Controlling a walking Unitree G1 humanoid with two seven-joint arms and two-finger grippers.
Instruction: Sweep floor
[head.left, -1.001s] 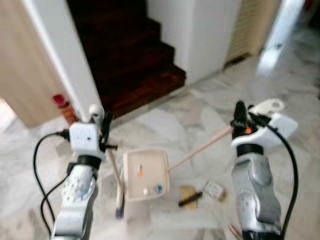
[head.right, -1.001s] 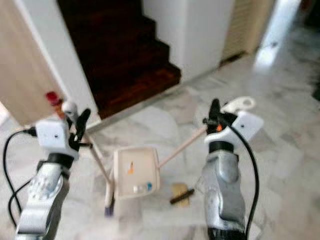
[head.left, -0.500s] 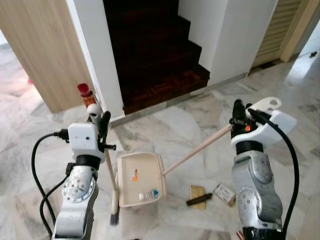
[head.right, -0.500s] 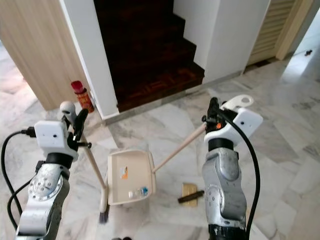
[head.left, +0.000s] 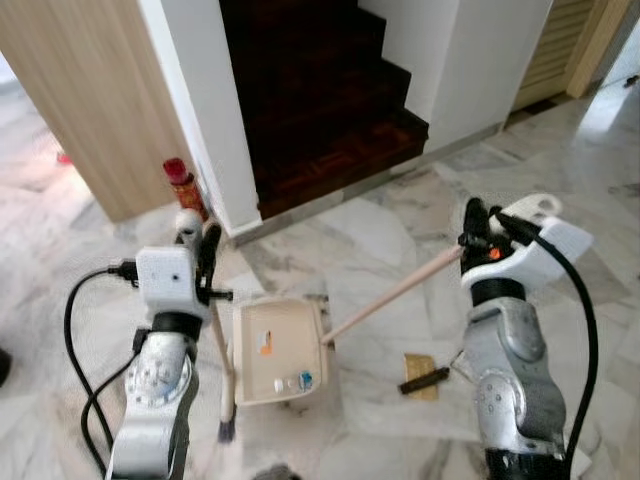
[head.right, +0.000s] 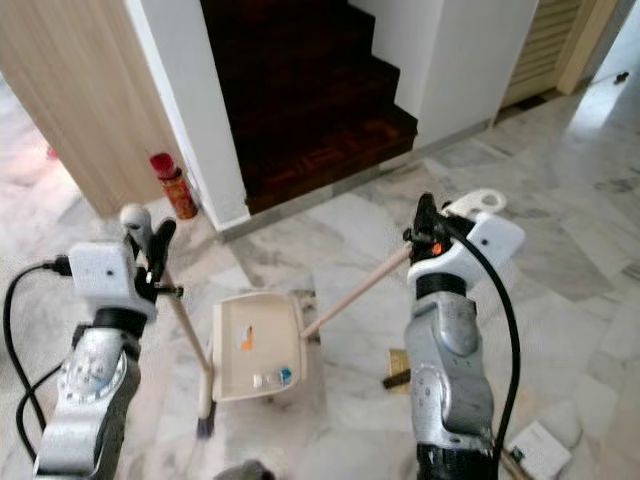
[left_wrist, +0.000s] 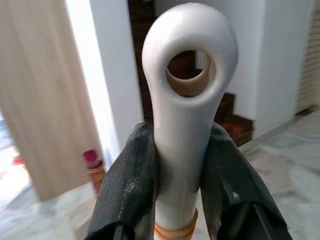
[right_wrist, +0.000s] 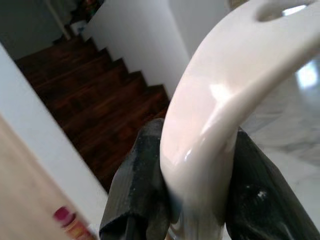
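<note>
Marble floor (head.left: 380, 240); left end effector (head.left: 196, 238) clenched on broom (head.left: 225, 365) handle top, right end effector (head.left: 478, 222) clenched on dustpan (head.left: 276, 351) handle, pan flat between them near debris (head.left: 423, 377).

A slim pale-handled broom (head.left: 222, 360) stands nearly upright, bristles off the marble floor (head.left: 380, 240), just beside a cream dustpan (head.left: 277, 350) held up flat with scraps inside, its long handle angled up rightward.

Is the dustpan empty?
No, the dustpan above the floor has small bits in it, one orange and one blue.
</note>
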